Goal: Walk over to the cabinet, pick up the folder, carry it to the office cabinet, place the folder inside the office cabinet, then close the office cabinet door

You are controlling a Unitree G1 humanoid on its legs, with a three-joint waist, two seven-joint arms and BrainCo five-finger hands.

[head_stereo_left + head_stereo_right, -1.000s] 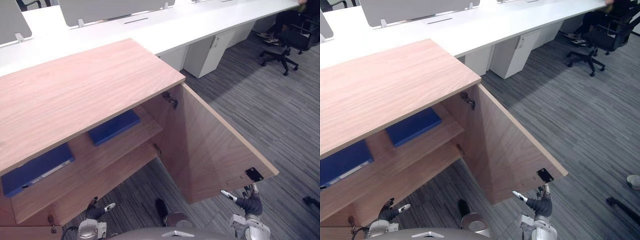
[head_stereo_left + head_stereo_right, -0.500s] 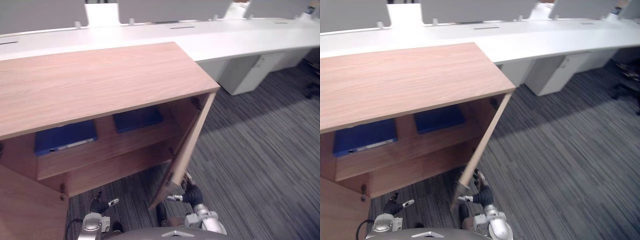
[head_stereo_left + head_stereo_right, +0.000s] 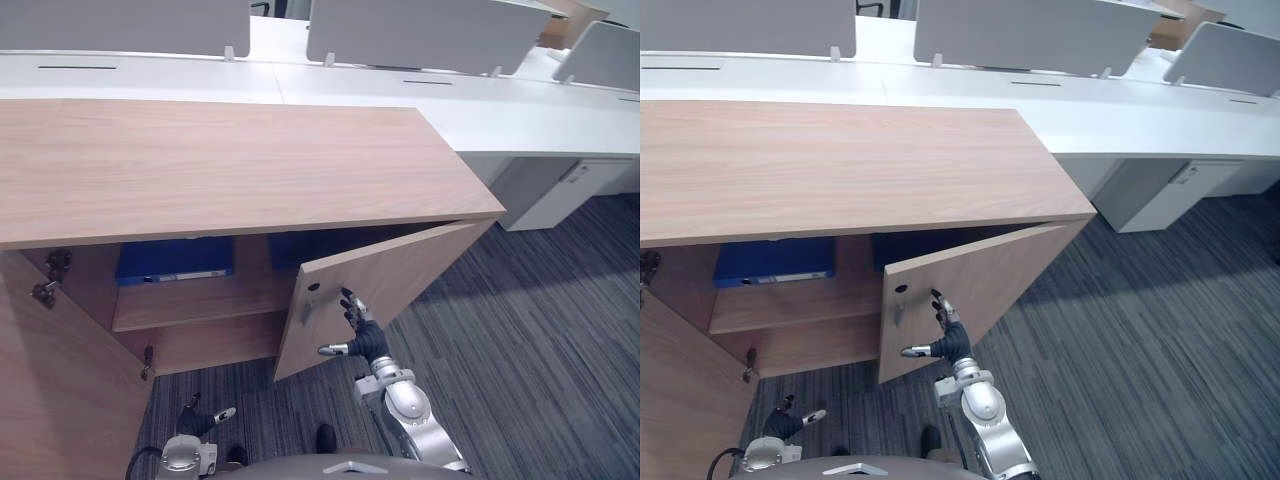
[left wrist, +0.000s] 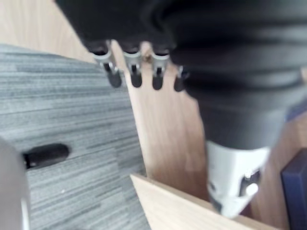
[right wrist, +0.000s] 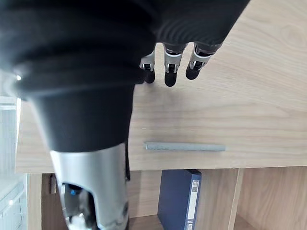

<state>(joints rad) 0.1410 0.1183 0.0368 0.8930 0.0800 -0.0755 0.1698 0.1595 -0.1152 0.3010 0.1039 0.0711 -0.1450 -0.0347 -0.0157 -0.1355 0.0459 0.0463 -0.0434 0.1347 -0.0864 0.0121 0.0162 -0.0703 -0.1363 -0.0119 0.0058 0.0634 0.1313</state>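
Observation:
A wooden office cabinet [image 3: 230, 160] stands before me, its right door [image 3: 400, 280] swung most of the way shut. My right hand [image 3: 358, 330] is open, straight fingers [image 5: 165, 72] against the door's outer face, just beside the grey bar handle [image 5: 184, 147]. A blue folder [image 3: 175, 262] lies flat on the upper shelf, and a second blue folder [image 3: 290, 245] lies partly hidden behind the door. My left hand [image 3: 198, 420] hangs low near the floor, open and holding nothing.
The cabinet's left door [image 3: 55, 390] stands wide open at the lower left. Long white desks [image 3: 520, 110] with grey dividers run behind the cabinet. A white drawer unit [image 3: 570, 190] stands under the desk on the right, above grey striped carpet [image 3: 540, 360].
The right door has swung from wide open to nearly shut, with my right hand moving from its far edge to its outer face. The camera has turned, shifting the whole view.

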